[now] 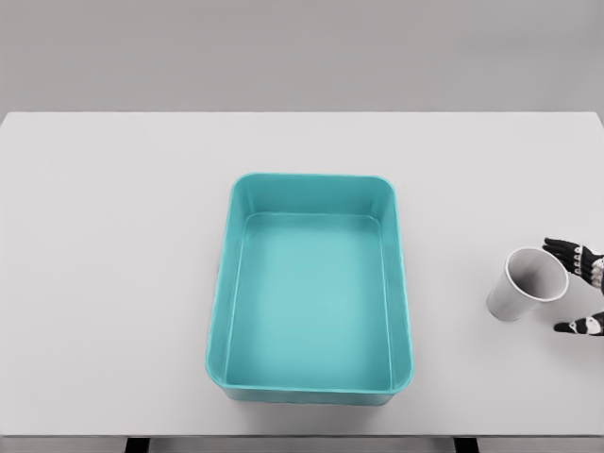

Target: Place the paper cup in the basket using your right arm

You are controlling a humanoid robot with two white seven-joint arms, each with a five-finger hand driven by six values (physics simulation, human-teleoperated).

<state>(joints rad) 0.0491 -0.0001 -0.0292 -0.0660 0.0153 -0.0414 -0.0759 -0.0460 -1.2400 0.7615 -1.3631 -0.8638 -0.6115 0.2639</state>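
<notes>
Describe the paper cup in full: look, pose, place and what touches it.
The paper cup is plain white with a grey-shaded inside, tapering to a narrower base. It stands on the white table, open mouth up; nothing shows inside it. It sits right of the teal basket, clear of it. The right hand brackets its rim, dark fingertips close beside it; actual contact cannot be told.

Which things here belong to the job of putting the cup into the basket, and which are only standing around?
Belong to the job:
- paper cup, upright on the table, right of the basket
- teal basket, nothing in it
- right hand, fingers spread beside the cup, not yet holding it

Only there:
- white table, which bears everything; nothing else lies on it
</notes>
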